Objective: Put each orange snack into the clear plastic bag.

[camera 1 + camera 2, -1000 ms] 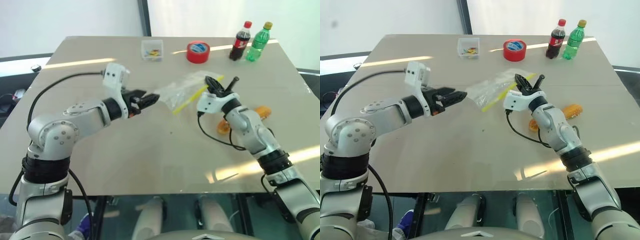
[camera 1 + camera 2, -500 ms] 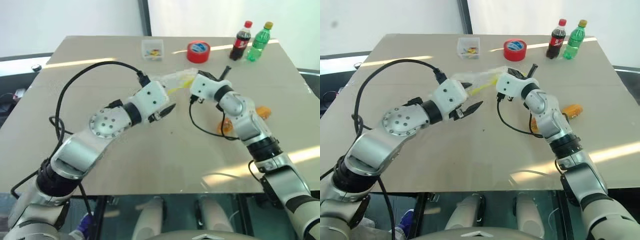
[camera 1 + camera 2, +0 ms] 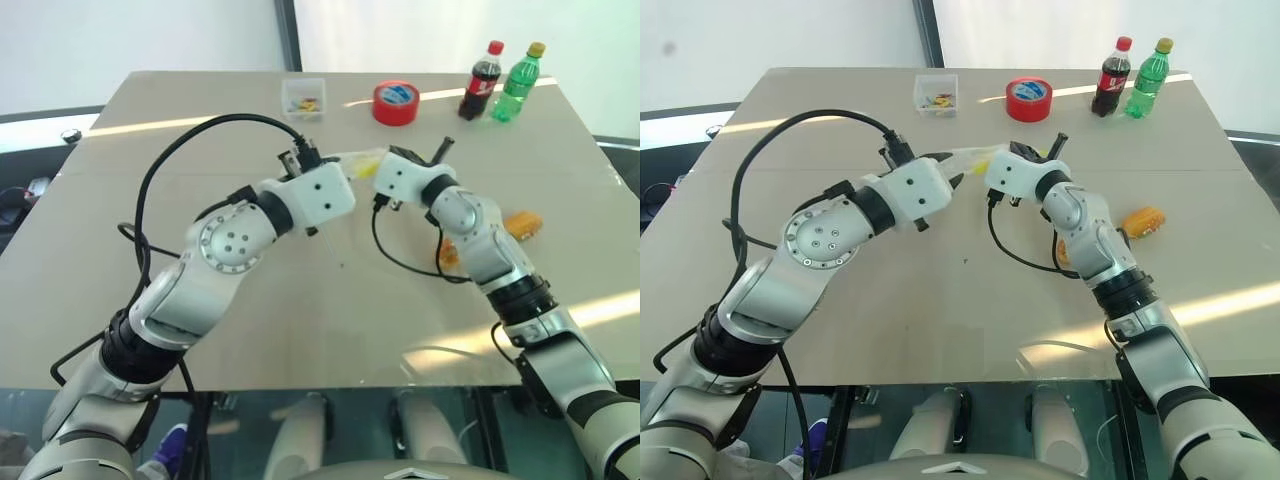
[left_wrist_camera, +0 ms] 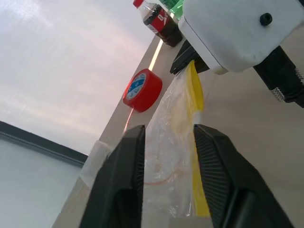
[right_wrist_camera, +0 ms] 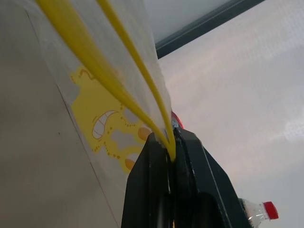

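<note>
Right wrist view shows the right pincer (image 5: 169, 142) clamped on the bag (image 5: 111, 95) by its yellow strip, at counter (image 3: 300, 300) centre. Left pincer (image 4: 166, 147) straddles the bag, half-closed. Snacks (image 3: 522, 223) wait at 3 o'clock. Opposing pulls could tear the strip free.

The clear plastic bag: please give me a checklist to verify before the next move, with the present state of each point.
1. Right end effector pinches the yellow strip of the clear plastic bag: ok, fingers are shut on it.
2. Left end effector has the bag between its fingers: ok. Whether they press on it: cannot tell.
3. Bag lifted off the table between both arms: ok.
4. Bag mouth opened: not ok, the two yellow strips run close together.
5. Orange snacks in the bag: not ok, one lies on the table to the right and a second is partly behind the right forearm.
6. Red tape roll and the bottles are apart from the bag: ok.
</note>
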`<move>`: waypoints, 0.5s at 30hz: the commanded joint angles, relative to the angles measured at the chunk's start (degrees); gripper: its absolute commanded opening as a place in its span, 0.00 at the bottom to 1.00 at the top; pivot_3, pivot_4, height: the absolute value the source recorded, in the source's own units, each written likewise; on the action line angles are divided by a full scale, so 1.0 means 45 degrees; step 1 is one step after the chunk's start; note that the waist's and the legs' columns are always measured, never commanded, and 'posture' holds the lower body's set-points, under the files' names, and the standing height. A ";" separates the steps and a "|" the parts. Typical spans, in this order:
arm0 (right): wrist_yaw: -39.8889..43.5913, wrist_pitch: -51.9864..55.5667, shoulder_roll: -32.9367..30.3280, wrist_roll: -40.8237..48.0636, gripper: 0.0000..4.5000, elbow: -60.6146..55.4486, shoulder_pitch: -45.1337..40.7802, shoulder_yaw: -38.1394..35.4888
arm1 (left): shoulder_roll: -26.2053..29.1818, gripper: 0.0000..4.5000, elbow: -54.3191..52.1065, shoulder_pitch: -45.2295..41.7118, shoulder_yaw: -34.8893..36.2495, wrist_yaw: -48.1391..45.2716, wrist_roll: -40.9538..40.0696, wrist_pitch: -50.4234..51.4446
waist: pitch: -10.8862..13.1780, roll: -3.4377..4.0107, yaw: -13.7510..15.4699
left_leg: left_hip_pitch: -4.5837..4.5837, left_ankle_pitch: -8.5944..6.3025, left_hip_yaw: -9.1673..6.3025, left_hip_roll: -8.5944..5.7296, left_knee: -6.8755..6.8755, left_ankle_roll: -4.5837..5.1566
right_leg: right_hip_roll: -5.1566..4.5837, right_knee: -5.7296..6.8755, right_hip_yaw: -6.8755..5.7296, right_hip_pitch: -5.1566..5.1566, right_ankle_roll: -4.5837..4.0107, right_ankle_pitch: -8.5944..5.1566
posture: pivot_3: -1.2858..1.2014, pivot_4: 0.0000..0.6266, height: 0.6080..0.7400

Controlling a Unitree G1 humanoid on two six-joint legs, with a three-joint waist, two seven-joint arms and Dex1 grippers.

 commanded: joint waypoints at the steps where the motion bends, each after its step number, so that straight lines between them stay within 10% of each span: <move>1: -0.0034 0.0151 0.0019 -0.0062 0.00 -0.0735 -0.0101 -0.0175 | -0.0231 0.12 0.0180 0.0157 -0.0035 -0.0340 0.0675 -0.0572 | 0.0000 0.0000 -0.0001 | 0.0000 0.0000 0.0001 0.0000 0.0000 0.0000 | 0.0000 0.0002 0.0000 -0.0001 0.0000 0.0000 | 0.52 0.24 1.00; 10: 0.0070 0.0440 -0.0070 -0.0128 0.00 -0.1207 0.0058 -0.0155 | -0.0534 0.01 0.0900 0.0562 0.0166 -0.1235 0.1432 -0.1403 | 0.0000 0.0000 0.0004 | -0.0006 -0.0001 0.0004 0.0001 0.0000 0.0001 | 0.0000 0.0004 0.0002 -0.0009 0.0000 0.0000 | 0.52 0.24 1.00; 15: 0.0085 0.0477 -0.0094 -0.0138 0.00 -0.1284 0.0128 -0.0175 | -0.0797 0.35 0.0958 0.0664 0.0351 -0.1410 0.1775 -0.1700 | 0.0000 0.0000 -0.0002 | -0.0007 0.0000 0.0003 0.0002 0.0000 0.0001 | 0.0000 0.0005 0.0001 -0.0009 0.0000 0.0000 | 0.52 0.24 1.00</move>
